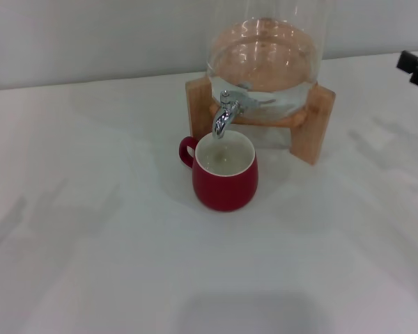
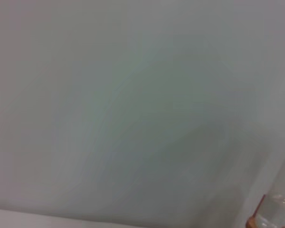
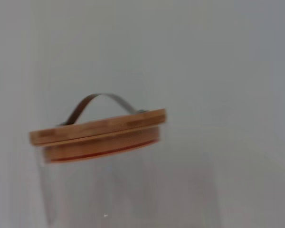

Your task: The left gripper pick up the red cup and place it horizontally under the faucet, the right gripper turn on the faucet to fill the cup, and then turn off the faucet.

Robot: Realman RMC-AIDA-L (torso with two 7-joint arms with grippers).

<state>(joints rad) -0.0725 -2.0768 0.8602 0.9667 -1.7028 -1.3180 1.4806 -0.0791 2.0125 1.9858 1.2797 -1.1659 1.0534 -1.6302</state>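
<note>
- Table (image 1: 90,264): white, wide and bare around the setup; it carries everything, and nothing lies loose on it near the cup.
- Glass jar (image 1: 265,49): clear, at 12 o'clock of the scene, water low in its base. The right wrist view shows its wooden lid (image 3: 97,132) with a dark strap handle, closed on top.
- Wooden stand (image 1: 319,125): lifts the jar so the spout clears a cup rim; its legs flank the spout at 9 and 3 o'clock and narrow the side approach.
- Red cup (image 1: 225,177): upright on the table just in front of the stand, mouth right beneath the spout, so it looks placed to catch the flow. Handle points to about 10 o'clock. White inside; cannot tell if there is water in it.
- Faucet (image 1: 226,115): chrome, spout turned down over the cup's mouth at its 12 o'clock edge, just above the rim. No stream visible, so I judge it closed.
- Right end effector (image 1: 416,66): only dark tips show at the 2 o'clock edge, well apart from the faucet; fingers partly open. Its reach to the lever would cross the stand's right leg.
- Left end effector: out of sight in all views; its wrist camera faces blank wall plus a sliver of the stand.
</note>
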